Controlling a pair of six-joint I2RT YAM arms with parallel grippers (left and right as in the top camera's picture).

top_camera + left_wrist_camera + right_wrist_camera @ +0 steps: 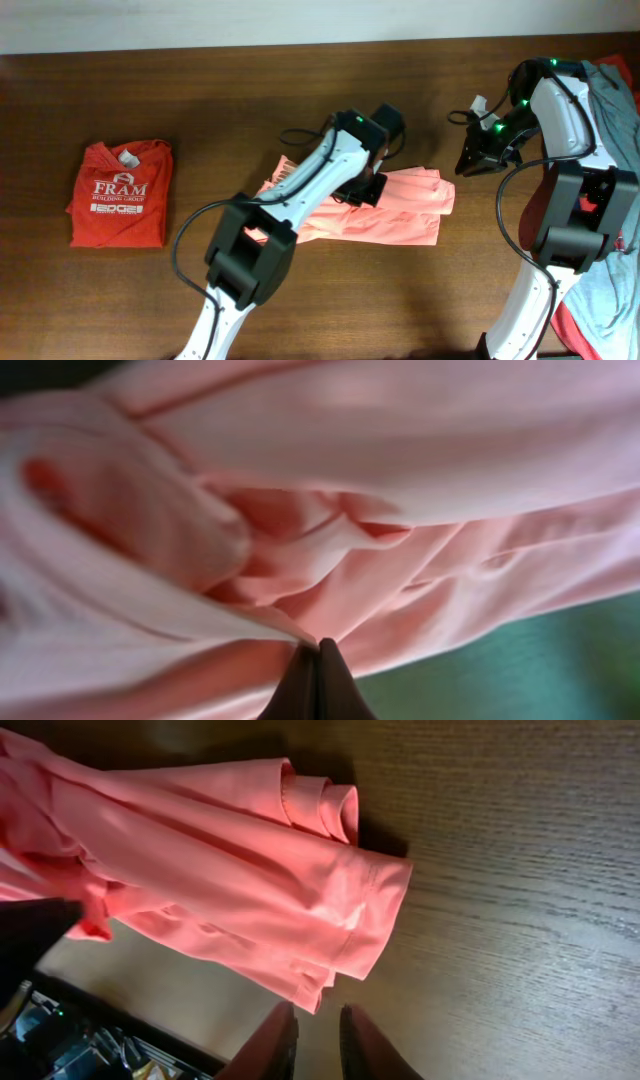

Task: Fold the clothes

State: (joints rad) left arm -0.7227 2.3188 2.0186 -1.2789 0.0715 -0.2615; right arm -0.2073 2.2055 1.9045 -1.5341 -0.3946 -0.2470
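Note:
The salmon-pink shirt (405,208) lies bunched in a long strip at the middle of the table. My left gripper (362,188) is down on its middle. In the left wrist view pink folds (330,490) fill the frame, and the left gripper (318,647) is shut with a pinch of that cloth at its tips. My right gripper (468,165) hovers just past the shirt's right end. In the right wrist view the right gripper (318,1017) stands slightly open and holds nothing. The shirt's hemmed corner (350,920) lies just ahead of it.
A folded red shirt with white "FRAM" lettering (120,195) lies at the far left. Grey-blue clothes (615,110) hang in a pile at the right edge behind the right arm, with red cloth (572,335) below. Bare wooden table (300,90) surrounds the pink shirt.

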